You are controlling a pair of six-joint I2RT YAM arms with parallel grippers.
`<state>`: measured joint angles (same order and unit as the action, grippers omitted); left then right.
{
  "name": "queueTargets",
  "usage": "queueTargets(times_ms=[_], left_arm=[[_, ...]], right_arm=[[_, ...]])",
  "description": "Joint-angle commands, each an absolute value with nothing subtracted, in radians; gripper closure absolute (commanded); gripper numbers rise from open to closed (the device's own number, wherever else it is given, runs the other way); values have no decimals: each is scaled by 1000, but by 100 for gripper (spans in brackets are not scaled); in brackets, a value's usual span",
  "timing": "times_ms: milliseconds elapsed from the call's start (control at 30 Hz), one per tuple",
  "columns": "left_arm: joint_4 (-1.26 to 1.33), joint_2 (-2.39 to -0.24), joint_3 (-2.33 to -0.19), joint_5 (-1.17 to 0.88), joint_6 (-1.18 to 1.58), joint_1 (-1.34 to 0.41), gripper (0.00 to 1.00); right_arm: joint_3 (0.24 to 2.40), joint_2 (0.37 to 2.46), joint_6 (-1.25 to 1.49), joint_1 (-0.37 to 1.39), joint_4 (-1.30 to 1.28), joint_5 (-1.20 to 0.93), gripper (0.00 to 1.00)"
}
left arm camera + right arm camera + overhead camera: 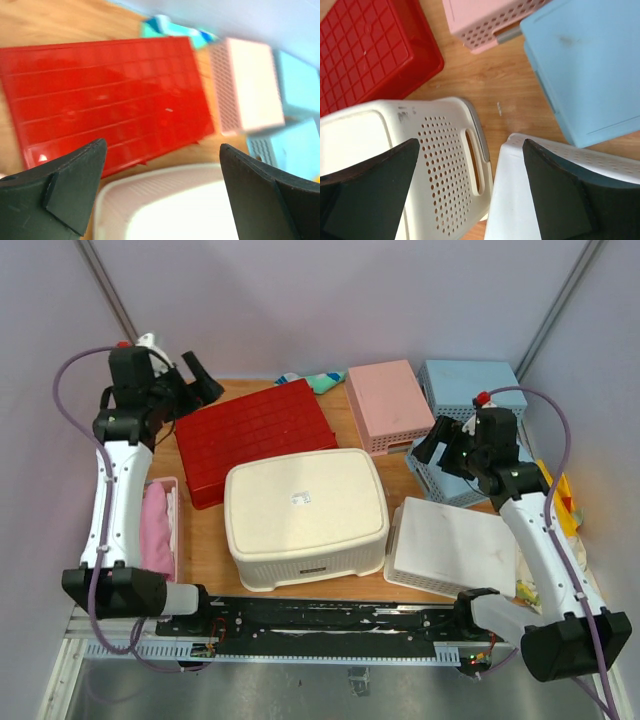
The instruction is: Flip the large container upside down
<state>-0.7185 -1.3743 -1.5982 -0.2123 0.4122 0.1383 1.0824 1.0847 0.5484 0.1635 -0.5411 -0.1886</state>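
The left gripper (pixel 200 378) hangs with jaws spread wide and empty above the far left end of the shallow red gridded plastic tray (pixel 255 435). Nearer and to its right, close by, the large deep cream perforated plastic basket (pixel 305 515) rests base up at the middle of the wooden table (pixel 205 545), white sticker (pixel 302 498) on top. The right gripper (pixel 438 452), jaws parted and holding nothing, hovers above the gap between that basket's right end and the flatter white plastic basket (pixel 450 545)

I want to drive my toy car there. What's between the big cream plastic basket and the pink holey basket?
Only bare wooden tabletop separates the big cream plastic basket and the pink perforated plastic basket, seen in the right wrist view.
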Motion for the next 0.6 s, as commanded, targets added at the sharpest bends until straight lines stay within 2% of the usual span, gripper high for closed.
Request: queueTargets(times_ms=[0, 133, 333, 567], left_arm=[[-591, -1233, -1533, -115, 322, -85, 1], [-538, -1154, -1397, -154, 277, -205, 1], [-328, -905, -1058, -221, 269, -219, 1], [-270, -711, -932, -144, 263, -219, 1]], right_arm=[[1190, 1013, 497, 141, -563, 11, 13], [1226, 940, 422, 141, -487, 128, 12], [1301, 905, 317, 141, -439, 337, 11], [1282, 883, 250, 141, -451, 438, 11]])
